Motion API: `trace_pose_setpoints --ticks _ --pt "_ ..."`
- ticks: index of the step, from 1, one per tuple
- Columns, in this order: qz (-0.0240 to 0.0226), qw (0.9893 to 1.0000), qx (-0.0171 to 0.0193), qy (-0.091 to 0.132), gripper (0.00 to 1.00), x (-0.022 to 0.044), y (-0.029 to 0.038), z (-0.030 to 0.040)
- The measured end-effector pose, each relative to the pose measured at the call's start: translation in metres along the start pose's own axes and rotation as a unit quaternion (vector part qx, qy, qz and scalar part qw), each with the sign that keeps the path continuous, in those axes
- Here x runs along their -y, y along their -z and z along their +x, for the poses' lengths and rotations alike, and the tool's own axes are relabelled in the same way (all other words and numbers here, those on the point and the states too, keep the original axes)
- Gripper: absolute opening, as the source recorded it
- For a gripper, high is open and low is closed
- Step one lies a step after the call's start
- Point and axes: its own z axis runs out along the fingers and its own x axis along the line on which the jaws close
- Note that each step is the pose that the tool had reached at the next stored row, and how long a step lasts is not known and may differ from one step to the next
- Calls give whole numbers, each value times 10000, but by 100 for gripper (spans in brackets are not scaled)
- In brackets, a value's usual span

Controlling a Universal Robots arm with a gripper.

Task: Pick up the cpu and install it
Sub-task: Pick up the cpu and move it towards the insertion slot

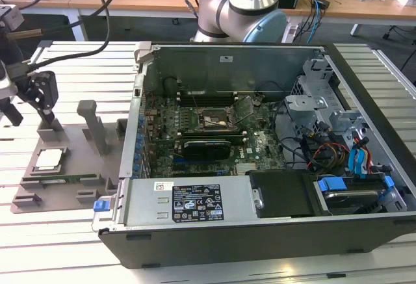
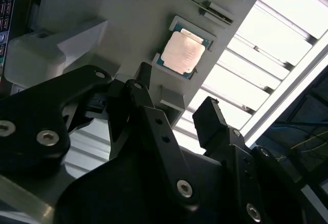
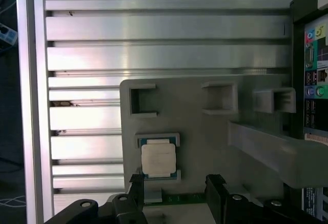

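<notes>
The cpu (image 1: 49, 159), a flat square chip with a silvery top, lies in a shallow pocket of the grey plastic tray (image 1: 73, 167) at the exterior view's left. My gripper (image 1: 29, 110) hangs open a little above the tray's far end, apart from the chip, with nothing between its black fingers. In both wrist views the cpu (image 2: 183, 52) (image 3: 158, 160) sits just beyond the spread fingertips of the gripper (image 2: 177, 93) (image 3: 177, 183). The open pc case (image 1: 273, 232) holds the motherboard with its cpu socket (image 1: 214, 120).
Grey upright posts (image 1: 91, 125) rise from the tray beside the gripper. A black graphics card (image 1: 205, 147) lies in front of the socket. Drive cage and cables (image 1: 338, 141) fill the case's right side. The arm's base (image 1: 240, 4) stands behind, on a slatted aluminium table (image 1: 78, 63).
</notes>
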Motion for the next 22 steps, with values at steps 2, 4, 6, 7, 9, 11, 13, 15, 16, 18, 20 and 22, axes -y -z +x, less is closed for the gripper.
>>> trace_pose_setpoints --ticks 2,4,6,7,9,11,13,15,16,18,20,22 --pt "0 10000 0 0 60 0 -12 1" --pt "0 10000 0 0 60 -1 -37 1" --pt "0 10000 0 0 60 -5 -138 4" --pt "0 10000 0 0 60 -6 -178 5" --pt "0 10000 1 0 60 -10 -268 8" --pt "0 10000 0 0 60 -11 -290 8" --pt "0 10000 0 0 60 -11 -304 9" --pt "0 10000 0 0 60 -12 -333 10" --pt "0 10000 0 0 60 -12 -338 10" --pt "0 10000 1 0 60 -14 -371 11" --pt "0 10000 0 0 60 -14 -393 11" --pt "0 10000 1 0 60 -16 -422 12"
